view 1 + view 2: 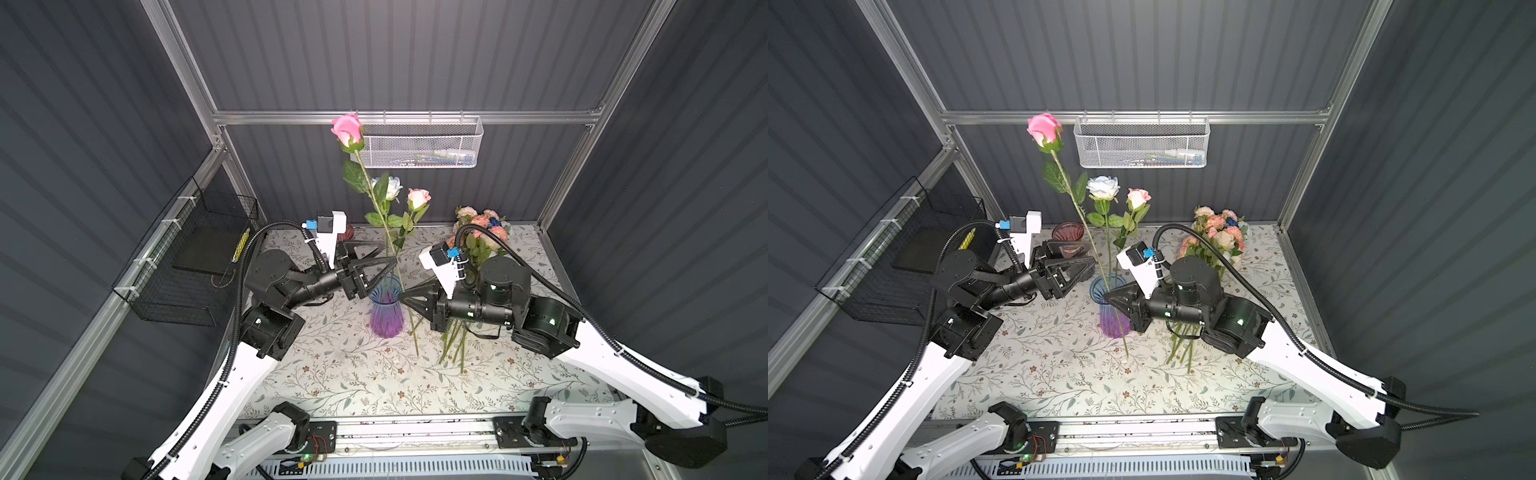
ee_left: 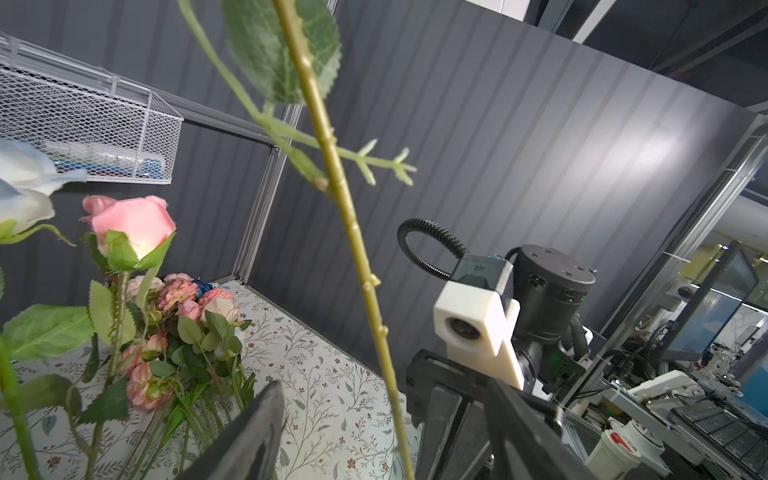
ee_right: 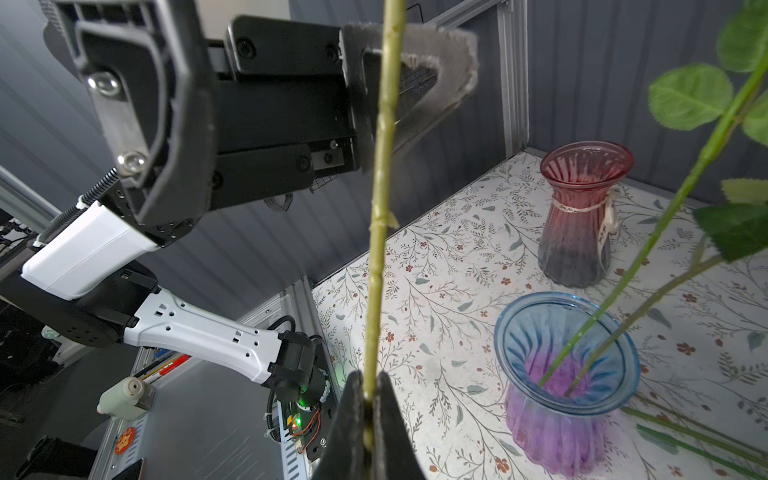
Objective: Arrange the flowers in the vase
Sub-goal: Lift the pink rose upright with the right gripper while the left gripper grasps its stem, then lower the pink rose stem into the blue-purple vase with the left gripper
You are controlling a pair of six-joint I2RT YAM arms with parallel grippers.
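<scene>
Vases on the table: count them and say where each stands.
2. The blue-and-purple vase stands mid-table with two stems in it. The red vase stands empty further back and to the left, near the back wall. Another could be hidden.

A robot lab test cell, not a home. Dark ribbed wall panels [image 1: 395, 54] sit in a bare aluminium frame [image 1: 399, 117], boxing in a small table under a flowered tablecloth [image 1: 353, 374]. Two robot arms [image 1: 232, 386] are bolted to a metal rail [image 1: 415, 432] at the front edge, beside an exposed circuit board [image 1: 305, 457] with a green light. Wire baskets hang on the walls, one white [image 1: 419, 145] and one black [image 1: 183, 270]. Past the open side the left wrist view shows office gear: a monitor [image 2: 715, 307] and a keyboard [image 2: 723, 432].
</scene>
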